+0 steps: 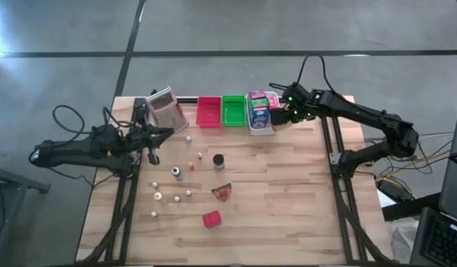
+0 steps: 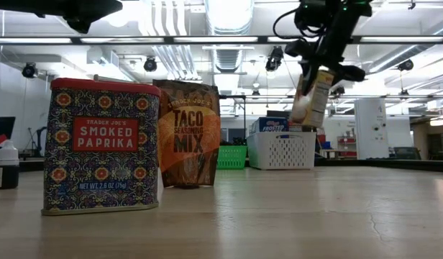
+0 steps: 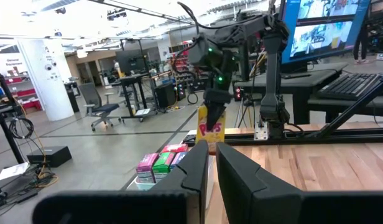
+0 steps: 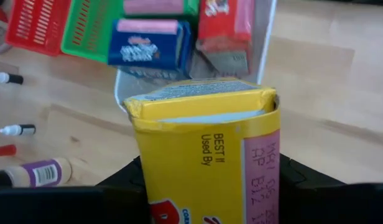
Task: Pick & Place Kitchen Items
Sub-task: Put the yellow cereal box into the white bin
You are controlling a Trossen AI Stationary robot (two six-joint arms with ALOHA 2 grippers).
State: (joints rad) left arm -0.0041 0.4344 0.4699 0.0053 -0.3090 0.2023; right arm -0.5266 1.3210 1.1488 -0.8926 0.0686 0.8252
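Right claw [image 1: 282, 113] pinching yellow box [image 4: 207, 149], hovering just beside white tray [image 1: 260, 130]. Tray holds several packets already. Small bottles, dark jar [image 1: 218, 161], red packet [image 1: 211, 218] left on bench [image 1: 288, 200]. Left claw [image 1: 166, 133] pressed together, empty.

Yellow packet [image 4: 204, 155] aloft, above white tray [image 1: 260, 130]

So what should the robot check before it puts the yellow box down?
1. Yellow box held between the right gripper fingers: ok.
2. Box lifted off the table: ok, seen in the low view.
3. Box near the white tray: ok.
4. Room in the tray: cannot tell; the blue box and red box already fill much of it.
5. Left gripper out of the way: ok, shut, over the table's left side.
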